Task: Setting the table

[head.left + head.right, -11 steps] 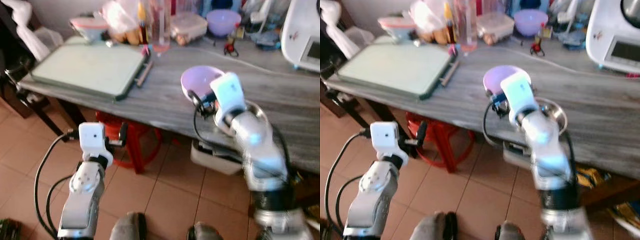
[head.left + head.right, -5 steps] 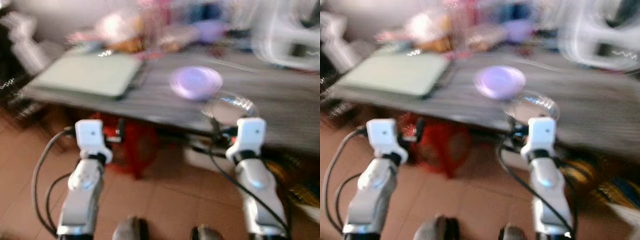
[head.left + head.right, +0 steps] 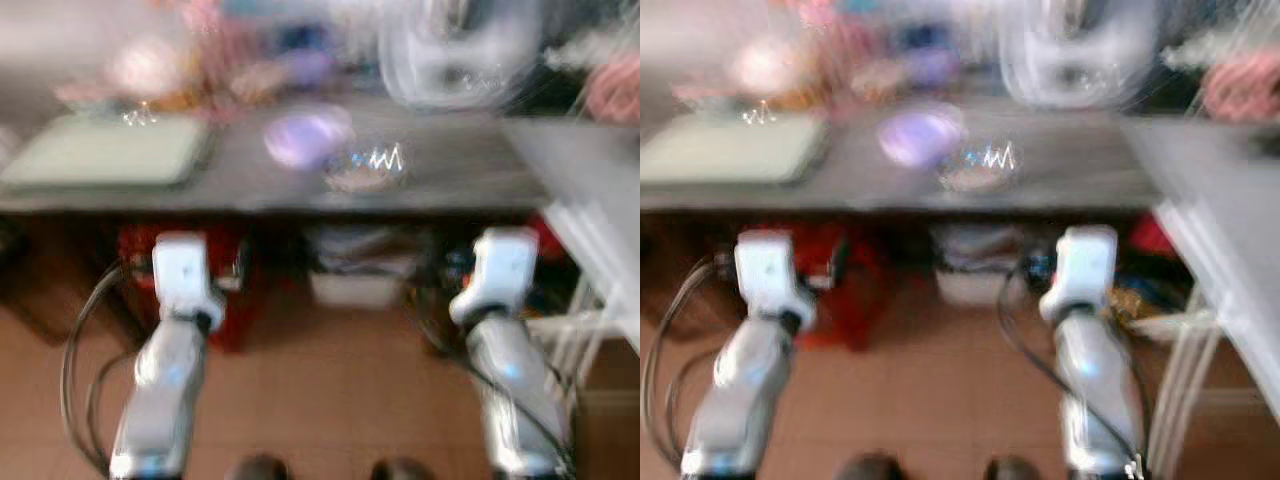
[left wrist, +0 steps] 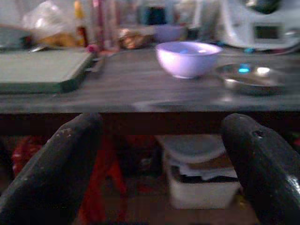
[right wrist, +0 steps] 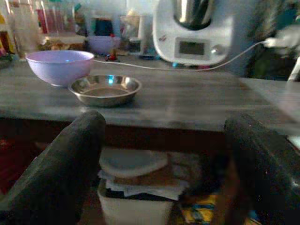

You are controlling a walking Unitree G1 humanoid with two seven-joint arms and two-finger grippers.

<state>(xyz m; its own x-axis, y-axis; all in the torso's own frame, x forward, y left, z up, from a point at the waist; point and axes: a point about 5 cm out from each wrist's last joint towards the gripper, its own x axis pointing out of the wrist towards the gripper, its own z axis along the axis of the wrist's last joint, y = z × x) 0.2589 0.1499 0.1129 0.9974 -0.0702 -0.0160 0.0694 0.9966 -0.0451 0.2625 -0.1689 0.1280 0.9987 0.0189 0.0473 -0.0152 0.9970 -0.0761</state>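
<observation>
Lilac plastic and bright steel sit side by side on the grey wood-grain table: the lilac bowl stands upright near the front edge, and the shallow steel dish rests just beside it, at about 4 o'clock from it in the blurred head views, the two rims close but whether they touch is unclear. Further back, at 1 o'clock from the dish, stands a white kitchen machine with a cord trailing off along the tabletop. A pale green board lies flat at 9 o'clock from the bowl. Under the table a white bin holds folded cloths.

Both arms are held out in front of the table edge, grippers higher than the table top, over the tiled floor. The left gripper has its fingers spread wide with nothing between them. The right gripper is likewise wide apart and empty.
</observation>
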